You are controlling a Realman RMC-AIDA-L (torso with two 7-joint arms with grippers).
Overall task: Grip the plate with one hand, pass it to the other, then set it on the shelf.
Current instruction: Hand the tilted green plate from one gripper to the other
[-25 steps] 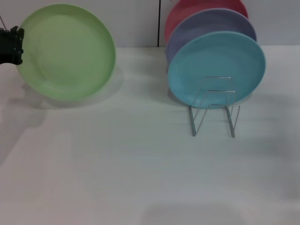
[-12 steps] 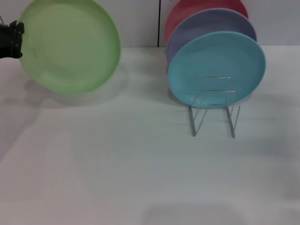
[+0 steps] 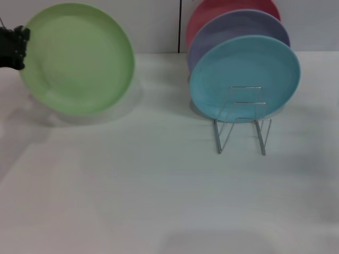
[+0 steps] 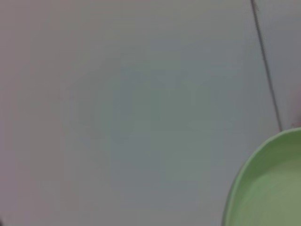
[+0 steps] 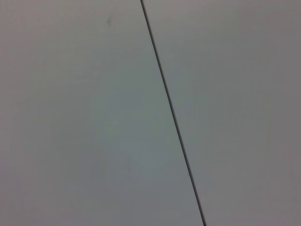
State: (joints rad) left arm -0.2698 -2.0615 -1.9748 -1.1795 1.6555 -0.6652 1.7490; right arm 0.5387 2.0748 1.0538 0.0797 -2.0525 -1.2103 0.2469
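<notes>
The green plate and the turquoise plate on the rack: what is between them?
Nothing. In the head view only bare white table separates the green plate, held by the left gripper, from the turquoise plate.

Light green plate [image 3: 78, 58], turquoise plate [image 3: 244, 76], lavender plate [image 3: 233, 29], red plate [image 3: 225, 10], silver shelf [image 3: 242, 124], black left gripper [image 3: 13, 47].

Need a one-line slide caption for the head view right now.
Left gripper holds the green plate upright above the table; the rack already carries three plates.

No legible text (none anywhere)
</notes>
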